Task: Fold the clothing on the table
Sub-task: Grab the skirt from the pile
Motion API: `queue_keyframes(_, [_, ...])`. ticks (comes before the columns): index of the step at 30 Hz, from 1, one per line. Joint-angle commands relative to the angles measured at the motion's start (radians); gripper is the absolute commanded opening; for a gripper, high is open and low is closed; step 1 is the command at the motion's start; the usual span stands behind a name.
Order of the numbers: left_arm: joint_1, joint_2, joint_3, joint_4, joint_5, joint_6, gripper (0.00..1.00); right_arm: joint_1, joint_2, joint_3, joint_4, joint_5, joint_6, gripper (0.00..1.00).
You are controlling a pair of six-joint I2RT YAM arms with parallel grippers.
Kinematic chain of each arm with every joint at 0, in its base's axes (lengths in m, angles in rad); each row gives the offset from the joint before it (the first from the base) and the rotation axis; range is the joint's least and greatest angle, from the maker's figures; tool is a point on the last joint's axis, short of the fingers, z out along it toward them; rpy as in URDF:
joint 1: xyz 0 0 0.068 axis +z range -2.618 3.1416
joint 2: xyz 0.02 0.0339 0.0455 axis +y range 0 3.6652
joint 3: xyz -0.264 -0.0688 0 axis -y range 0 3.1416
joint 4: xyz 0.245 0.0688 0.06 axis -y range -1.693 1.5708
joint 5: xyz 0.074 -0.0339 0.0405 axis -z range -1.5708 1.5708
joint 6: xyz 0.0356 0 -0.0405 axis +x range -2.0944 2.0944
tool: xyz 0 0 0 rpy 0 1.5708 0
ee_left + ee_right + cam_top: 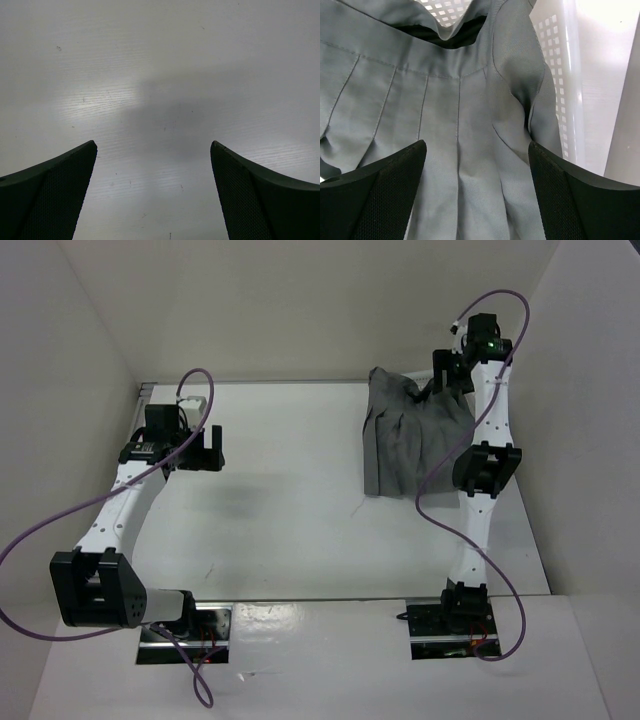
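Progress: basically zero folds in. The clothing (405,445) sits in the upper right of the top view, on the far right part of the table (290,500), as a single layer with rumpled edges; no half laid over the other that I can see. The top end is bunched up, not flat. Long axis runs roughly top to bottom of the top view, slightly tilted. From the right wrist view the pleats run down toward the camera and the waistband is at the top of the frame, so my read is waistband toward the far edge and hem toward the arms. A white mesh basket (560,75) shows just behind the waistband at upper right of that view; can't tell if the fabric rests on it. Right gripper (447,375) hangs over the bunched far end, fingers spread wide with fabric under them, nothing pinched. Left gripper (203,452) is at centre-left of the top view, well apart from the skirt, fully spread over bare table, holding nothing. Left to do: flatten it, then all the folding.
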Motion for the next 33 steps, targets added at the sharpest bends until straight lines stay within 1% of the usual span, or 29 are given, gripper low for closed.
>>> queue_keyframes(1, [0.006,-0.002,0.003,0.010,0.021,0.025,1.00,-0.007,-0.035,0.029,-0.022,0.030,-0.004,0.87])
queue_keyframes(7, [0.006,-0.002,0.003,0.010,0.021,0.025,1.00,-0.027,0.052,0.049,-0.002,0.076,-0.004,0.87])
queue_keyframes(11, [0.006,0.007,0.003,0.010,0.021,0.025,1.00,-0.027,0.086,0.067,-0.002,0.085,-0.004,0.76])
queue_keyframes(12, [0.006,0.007,0.003,0.010,0.021,0.025,1.00,-0.027,0.100,0.067,-0.002,0.085,-0.004,0.71])
queue_keyframes(15, [0.006,0.016,0.003,0.010,0.021,0.025,1.00,-0.027,0.121,0.076,0.007,0.085,-0.004,0.61])
queue_keyframes(16, [0.006,0.016,0.003,0.010,0.021,0.025,1.00,-0.027,0.122,0.077,0.007,0.085,-0.004,0.51])
queue_keyframes(18, [0.006,0.016,0.003,0.010,0.012,0.034,1.00,-0.027,0.132,0.077,0.007,0.085,-0.013,0.39])
queue_keyframes(19, [0.006,0.016,0.003,0.010,0.012,0.034,1.00,-0.027,0.132,0.077,0.007,0.085,-0.013,0.28])
queue_keyframes(21, [0.006,0.016,0.003,0.010,0.012,0.034,1.00,-0.027,0.132,0.077,0.007,0.085,-0.013,0.15])
queue_keyframes(22, [0.006,0.027,0.003,0.010,0.012,0.034,1.00,-0.027,0.132,0.077,0.007,0.085,-0.013,0.03])
queue_keyframes(23, [0.006,0.027,0.003,0.010,0.012,0.034,1.00,-0.027,0.132,0.077,0.007,0.085,-0.013,0.00])
queue_keyframes(28, [0.006,0.027,0.003,0.010,0.012,0.034,1.00,-0.027,0.064,0.077,0.007,0.076,-0.013,0.00])
queue_keyframes(31, [0.006,0.027,0.003,0.010,0.012,0.034,1.00,-0.027,-0.044,0.077,0.020,0.067,-0.013,0.00])
queue_keyframes(32, [0.006,0.018,0.003,0.010,0.012,0.034,1.00,-0.027,-0.077,0.066,0.029,0.030,-0.013,0.00])
queue_keyframes(33, [0.006,0.018,0.003,0.010,0.012,0.034,1.00,-0.027,-0.149,0.057,0.029,0.013,-0.013,0.00])
